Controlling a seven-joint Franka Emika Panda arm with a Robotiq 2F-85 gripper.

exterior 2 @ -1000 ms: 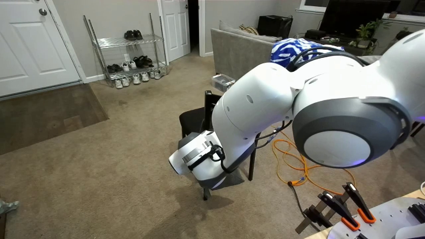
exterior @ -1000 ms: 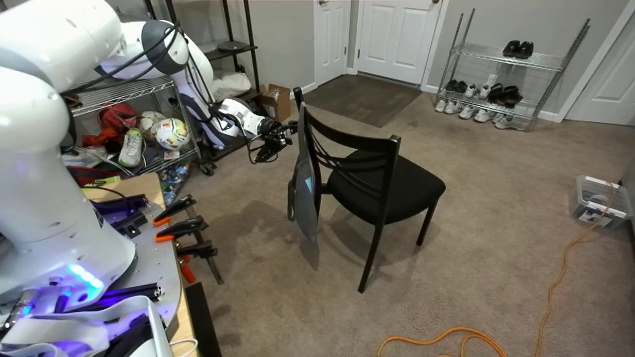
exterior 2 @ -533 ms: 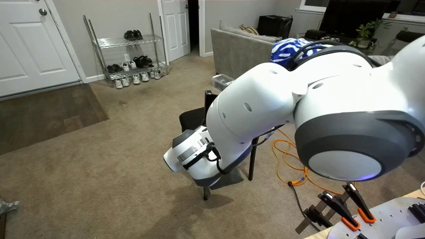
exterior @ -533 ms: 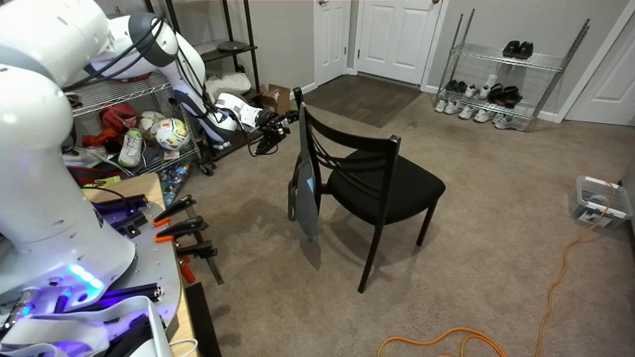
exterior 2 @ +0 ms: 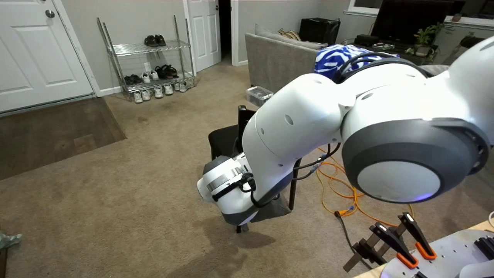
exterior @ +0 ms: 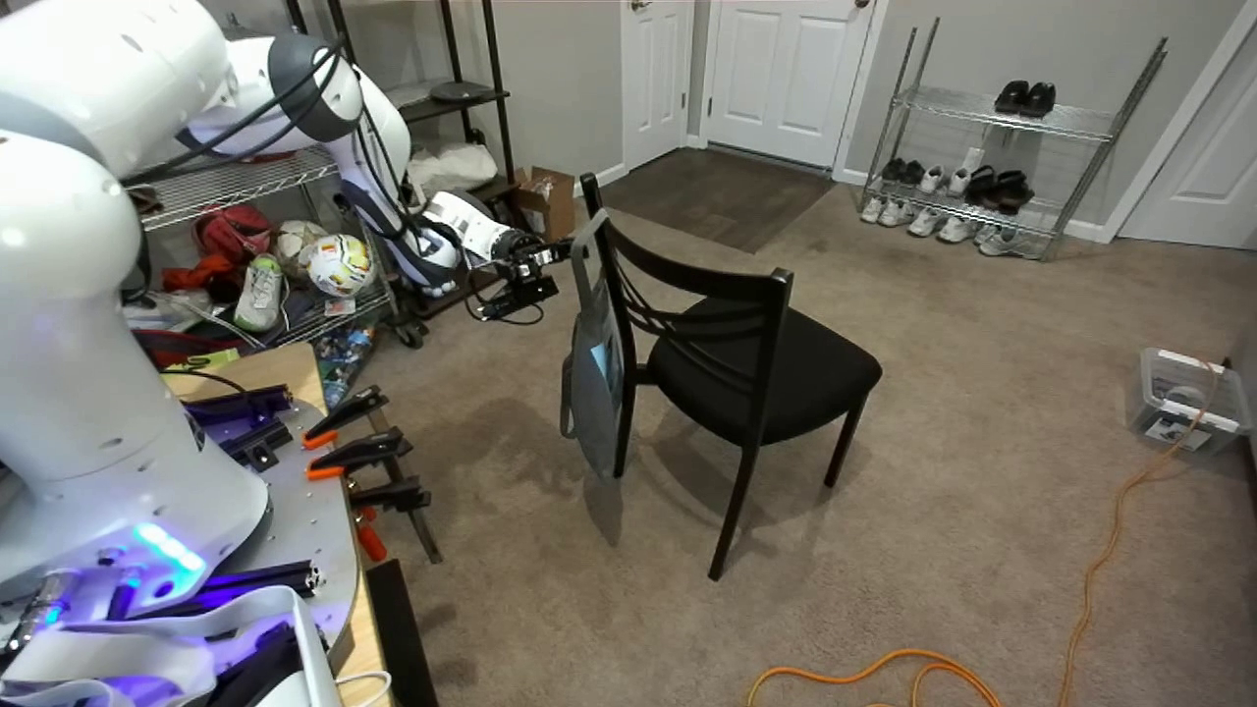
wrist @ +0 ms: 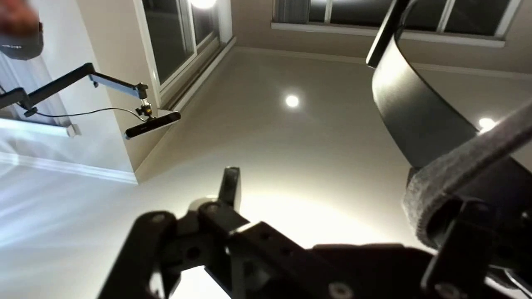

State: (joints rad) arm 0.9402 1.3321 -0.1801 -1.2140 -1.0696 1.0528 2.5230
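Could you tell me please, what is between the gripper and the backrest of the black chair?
In an exterior view, the upper strap of the grey bag lies there, between the gripper and the backrest.

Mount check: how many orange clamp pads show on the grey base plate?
2: one thin orange pad and, beside it, a second orange pad, each under a black clamp on the grey metal plate. Any under the plate may be hidden.
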